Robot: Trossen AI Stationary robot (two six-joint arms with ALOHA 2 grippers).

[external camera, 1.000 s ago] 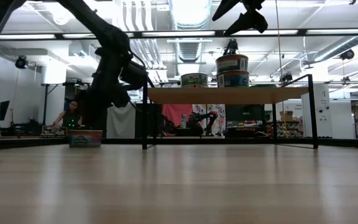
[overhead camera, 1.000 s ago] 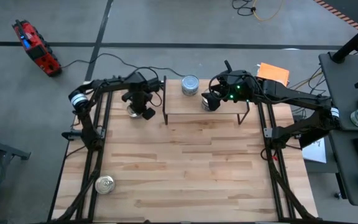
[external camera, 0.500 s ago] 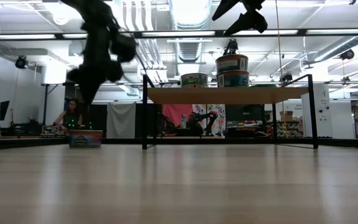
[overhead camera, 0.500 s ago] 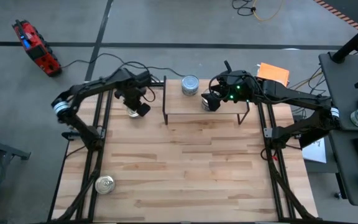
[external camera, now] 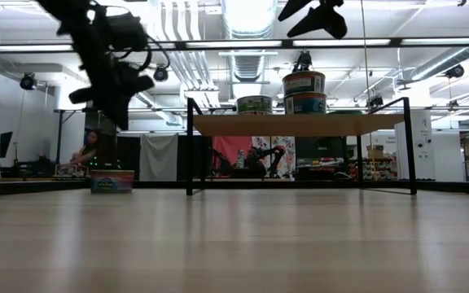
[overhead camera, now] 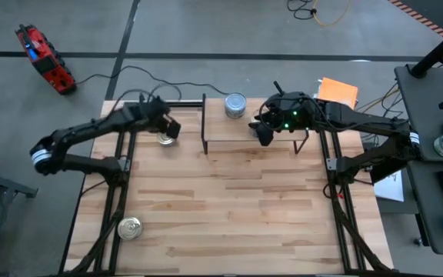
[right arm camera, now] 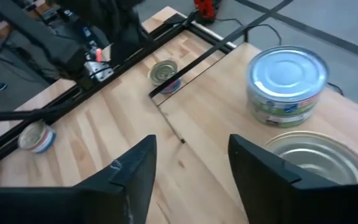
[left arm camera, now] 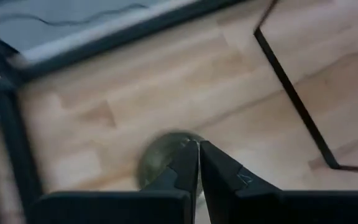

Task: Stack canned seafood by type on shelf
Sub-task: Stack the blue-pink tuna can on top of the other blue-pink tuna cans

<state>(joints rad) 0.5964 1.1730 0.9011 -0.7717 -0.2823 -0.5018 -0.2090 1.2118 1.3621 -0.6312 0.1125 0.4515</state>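
The shelf [overhead camera: 241,140] [external camera: 300,124] stands at the table's far edge. On it are a stack of two tins [external camera: 304,92] and one pale-topped tin [overhead camera: 235,106] [right arm camera: 286,81]. My right gripper [overhead camera: 264,135] [right arm camera: 191,162] hangs open above the stack, whose silver-gold top [right arm camera: 309,158] shows beside its fingers. My left gripper [overhead camera: 168,127] [left arm camera: 197,149] is shut and raised over a tin [overhead camera: 165,139] [left arm camera: 157,165] that rests on the table left of the shelf. Another tin [overhead camera: 130,228] sits near the table's near left corner.
Black frame rails [overhead camera: 118,192] run along both table sides. The shelf's thin black leg [left arm camera: 291,93] stands close to the left gripper. An orange object [overhead camera: 337,91] lies behind the right arm. A person [external camera: 92,150] shows far off in the room.
My left gripper, still shut, has risen from beside the tin left of the shelf and tipped as the arm's elbow swung outward. The tin has stayed on the table. My right gripper's fingers have drawn somewhat closer together above the stack.
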